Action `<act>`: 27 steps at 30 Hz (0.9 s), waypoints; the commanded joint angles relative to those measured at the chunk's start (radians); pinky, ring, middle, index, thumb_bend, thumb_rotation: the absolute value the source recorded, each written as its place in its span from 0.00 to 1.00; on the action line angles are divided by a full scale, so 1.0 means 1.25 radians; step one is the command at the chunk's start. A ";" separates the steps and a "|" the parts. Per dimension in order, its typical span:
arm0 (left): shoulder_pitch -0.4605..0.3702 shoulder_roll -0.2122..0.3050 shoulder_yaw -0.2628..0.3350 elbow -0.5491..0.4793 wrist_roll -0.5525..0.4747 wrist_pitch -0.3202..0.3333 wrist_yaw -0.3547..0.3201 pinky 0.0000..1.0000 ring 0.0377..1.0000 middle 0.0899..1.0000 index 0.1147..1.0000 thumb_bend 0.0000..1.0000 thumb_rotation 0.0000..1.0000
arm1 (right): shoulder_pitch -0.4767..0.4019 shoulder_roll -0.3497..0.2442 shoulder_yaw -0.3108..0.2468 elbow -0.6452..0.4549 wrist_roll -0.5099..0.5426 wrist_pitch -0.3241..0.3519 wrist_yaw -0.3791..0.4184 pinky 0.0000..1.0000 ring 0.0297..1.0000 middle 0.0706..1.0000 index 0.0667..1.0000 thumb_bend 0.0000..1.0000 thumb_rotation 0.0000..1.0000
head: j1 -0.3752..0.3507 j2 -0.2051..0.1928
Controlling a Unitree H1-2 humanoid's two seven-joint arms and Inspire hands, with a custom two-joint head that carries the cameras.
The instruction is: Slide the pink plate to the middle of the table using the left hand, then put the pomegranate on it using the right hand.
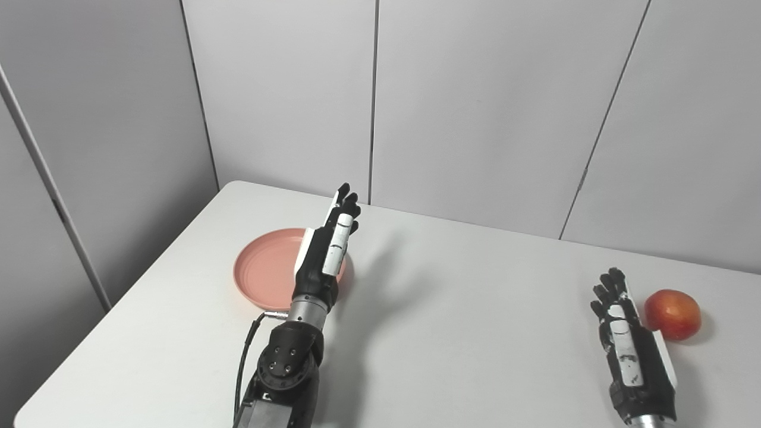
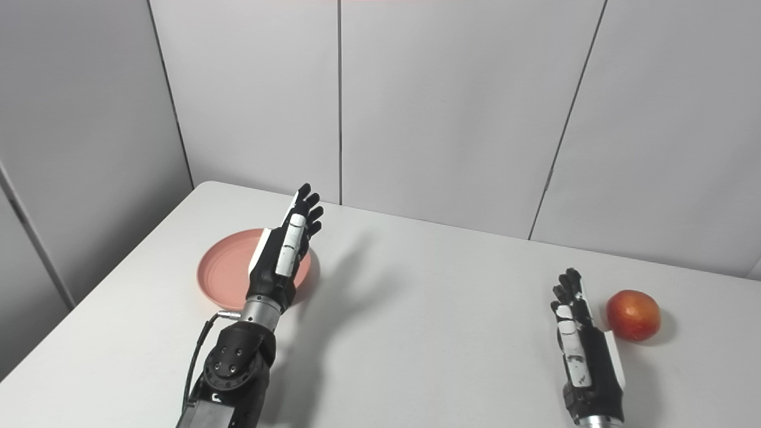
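Note:
The pink plate (image 1: 267, 267) lies on the left part of the white table (image 1: 452, 309). My left hand (image 1: 330, 246) hovers over the plate's right rim, raised above it, fingers straight and pointing away, open and empty. It hides the plate's right edge. The red pomegranate (image 1: 673, 314) rests near the right edge of the table. My right hand (image 1: 624, 333) is low, just left of the fruit and apart from it, open with its fingers stretched forward. In the right eye view the plate (image 2: 229, 267), left hand (image 2: 285, 249), right hand (image 2: 579, 330) and pomegranate (image 2: 634, 315) stand the same way.
Grey panel walls (image 1: 475, 107) close off the table's back and left sides. A black cable (image 1: 244, 362) hangs by my left forearm. Bare white tabletop stretches between the two hands.

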 commanded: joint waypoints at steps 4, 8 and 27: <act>-0.048 0.043 0.031 0.000 -0.016 -0.049 0.009 0.94 0.93 0.94 0.94 0.68 1.00 | 0.030 -0.005 -0.005 0.032 0.004 -0.025 0.007 1.00 1.00 1.00 1.00 0.60 0.87 | -0.008 -0.013; -0.055 0.061 0.057 0.015 -0.008 -0.070 0.030 0.90 0.90 0.90 0.90 0.68 1.00 | 0.034 -0.004 -0.004 0.025 -0.001 -0.025 0.004 1.00 1.00 1.00 1.00 0.59 0.88 | -0.011 -0.014; -0.056 0.179 0.164 0.047 -0.016 -0.034 0.079 0.79 0.79 0.78 0.77 0.70 1.00 | 0.040 -0.007 -0.004 0.020 0.024 -0.022 0.018 1.00 1.00 1.00 1.00 0.62 0.85 | -0.005 -0.007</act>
